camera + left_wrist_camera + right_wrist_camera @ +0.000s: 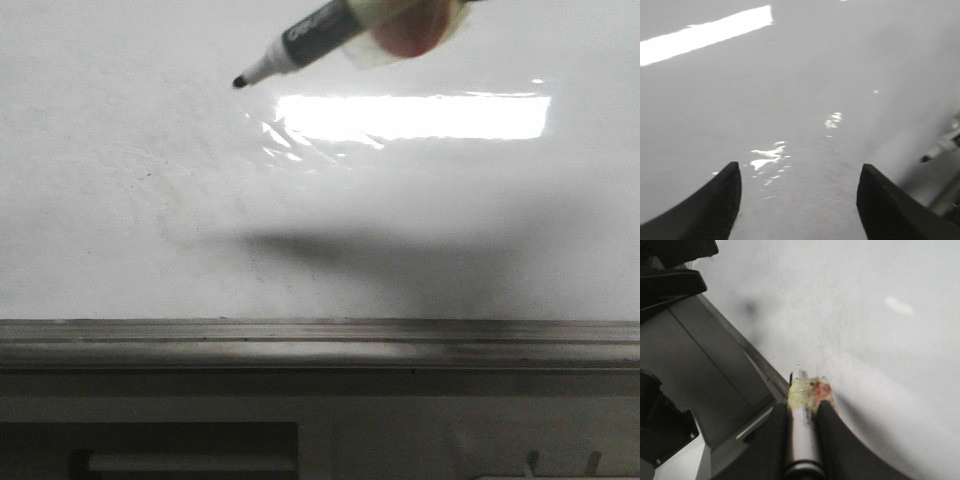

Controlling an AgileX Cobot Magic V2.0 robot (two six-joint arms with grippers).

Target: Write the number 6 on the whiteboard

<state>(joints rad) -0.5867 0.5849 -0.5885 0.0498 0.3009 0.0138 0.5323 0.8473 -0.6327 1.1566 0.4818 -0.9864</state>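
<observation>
Metal strip (320, 340): seen nearest the front camera, running along the near edge of the whiteboard (120, 200); in the right wrist view it is seen as a grey band (747, 365) bordering the white surface.
Whiteboard surface: glossy white, marked only by faint grey smudges; a bright rectangular light reflection (410, 116) is seen on it, and a soft dark shadow (400, 262) between that reflection and the metal strip.
Number 6: no black drawn line can be made out on the whiteboard in any view.
Marker (300, 45): held slanted above the whiteboard, beyond the reflection from the metal strip; its black tip (240, 82) is pointed down and to the left; whether the tip touches the whiteboard cannot be told.
Tape (410, 30): a yellowish wrap with a reddish patch is seen around the marker's barrel, where it is gripped.
Right pincer (807, 410): clenched on the marker's barrel, with a dark finger on each side of it; it is placed over the whiteboard well away from the metal strip.
Left pincer (800, 200): released, with its two dark fingers (715, 200) spread well apart over bare whiteboard; nothing is held between them.
Marker from the left wrist: the tip (940, 150) is seen to one side of the left pincer, apart from it.
</observation>
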